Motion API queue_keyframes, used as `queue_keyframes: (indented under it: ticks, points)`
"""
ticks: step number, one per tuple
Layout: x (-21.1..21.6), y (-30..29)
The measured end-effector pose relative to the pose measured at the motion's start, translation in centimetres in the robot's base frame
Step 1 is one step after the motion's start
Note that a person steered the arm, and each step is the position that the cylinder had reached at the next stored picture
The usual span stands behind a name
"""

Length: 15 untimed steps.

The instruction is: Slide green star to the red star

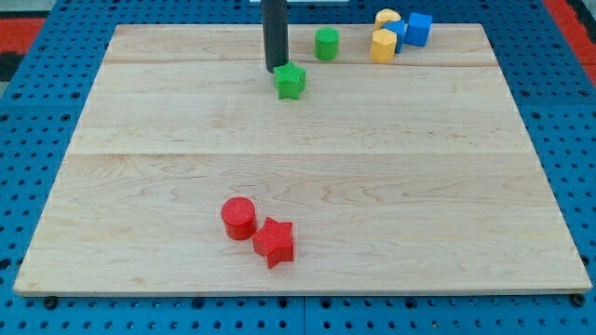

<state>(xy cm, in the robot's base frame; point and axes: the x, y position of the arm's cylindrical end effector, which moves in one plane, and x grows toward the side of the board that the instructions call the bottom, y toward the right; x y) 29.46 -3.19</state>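
Observation:
The green star (291, 81) lies near the view's top, a little left of centre, on the wooden board (298, 167). My tip (276, 70) stands just to the upper left of the green star, touching or almost touching it. The red star (274, 242) lies near the view's bottom, left of centre, far below the green star. A red cylinder (238, 217) sits against the red star's upper left.
A green cylinder (326, 44) stands to the upper right of the green star. At the view's top right sits a cluster: two yellow blocks (384, 44) (387, 18) and two blue blocks (418, 29) (399, 30). Blue pegboard surrounds the board.

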Motion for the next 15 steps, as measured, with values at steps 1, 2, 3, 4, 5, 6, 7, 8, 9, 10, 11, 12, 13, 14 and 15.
queue_keyframes:
  ticks: [1, 2, 3, 4, 5, 6, 7, 8, 9, 10, 11, 12, 13, 14, 15]
  points:
    - [1.8, -0.1]
    - [3.4, -0.3]
    - [4.9, -1.3]
    - [6.3, -2.3]
    - [7.8, -3.4]
    - [9.2, -4.5]
    - [9.2, -5.4]
    - [3.1, -6.4]
    - [-0.6, 0.5]
    - [1.6, 3.5]
    - [5.7, 1.0]
    - [8.3, -1.2]
    - [11.9, -1.4]
    - [12.9, 0.5]
    - [13.7, 3.0]
